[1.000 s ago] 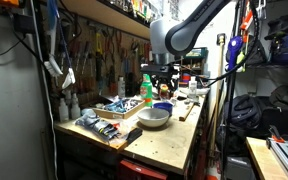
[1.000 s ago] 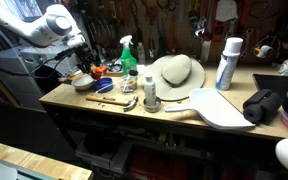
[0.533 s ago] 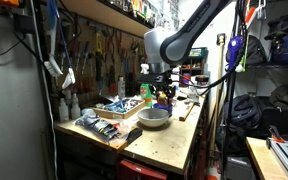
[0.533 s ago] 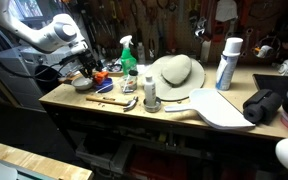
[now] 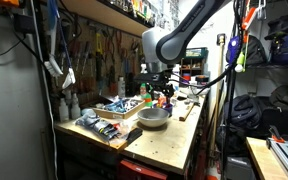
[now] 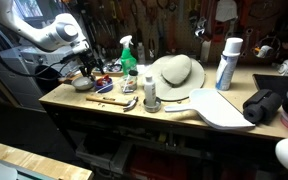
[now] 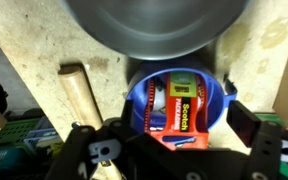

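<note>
In the wrist view a red Scotch tape dispenser [image 7: 176, 108] lies inside a blue bowl [image 7: 216, 98]. My gripper [image 7: 164, 128] hovers right above it, open, with one finger [image 7: 246, 120] outside the bowl's rim and nothing clamped. A grey metal bowl [image 7: 154, 30] sits just beyond the blue one. In both exterior views the gripper [image 5: 160, 90] [image 6: 88, 68] hangs low over the workbench beside the grey bowl [image 5: 153, 117] [image 6: 82, 84].
A wooden handle [image 7: 79, 95] lies beside the blue bowl. A tray of tools [image 5: 119, 106] stands behind the bowls. Further along the bench are a green spray bottle [image 6: 129, 55], a sun hat [image 6: 176, 72], a white can [image 6: 227, 62] and a white dustpan [image 6: 219, 108].
The arm came down a little over the blue bowl and the jaws went from partly open to wide open, letting go of the tape dispenser.
</note>
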Robot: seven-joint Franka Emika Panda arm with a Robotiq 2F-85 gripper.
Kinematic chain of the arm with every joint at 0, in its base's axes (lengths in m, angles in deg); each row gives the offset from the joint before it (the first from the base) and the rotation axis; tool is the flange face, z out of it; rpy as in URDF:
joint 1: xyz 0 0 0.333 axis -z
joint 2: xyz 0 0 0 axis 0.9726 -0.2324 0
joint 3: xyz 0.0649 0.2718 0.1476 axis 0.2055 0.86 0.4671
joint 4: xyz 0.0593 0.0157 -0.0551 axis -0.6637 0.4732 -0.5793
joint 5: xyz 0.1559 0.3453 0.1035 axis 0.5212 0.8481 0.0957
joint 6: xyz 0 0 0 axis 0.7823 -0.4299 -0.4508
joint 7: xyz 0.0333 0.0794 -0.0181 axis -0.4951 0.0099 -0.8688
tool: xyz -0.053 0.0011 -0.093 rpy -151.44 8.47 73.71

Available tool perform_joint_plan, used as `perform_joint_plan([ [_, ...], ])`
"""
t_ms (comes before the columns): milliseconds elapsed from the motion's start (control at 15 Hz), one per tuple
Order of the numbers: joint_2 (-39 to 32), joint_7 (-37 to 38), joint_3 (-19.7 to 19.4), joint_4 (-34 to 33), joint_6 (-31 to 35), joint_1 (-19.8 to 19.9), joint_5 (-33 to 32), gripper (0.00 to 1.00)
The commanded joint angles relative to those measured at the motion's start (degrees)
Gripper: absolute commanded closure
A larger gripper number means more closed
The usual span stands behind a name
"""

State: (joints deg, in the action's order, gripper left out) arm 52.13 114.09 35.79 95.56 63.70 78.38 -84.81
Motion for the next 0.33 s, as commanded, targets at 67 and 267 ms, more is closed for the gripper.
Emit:
perform_joint_plan([
  [67,10.15,-14.41,1.53,5.96,5.33,0.68,13.82,0.00],
  [267,8.30,-16.94,1.50,2.95,3.63,0.21,14.54,0.00],
])
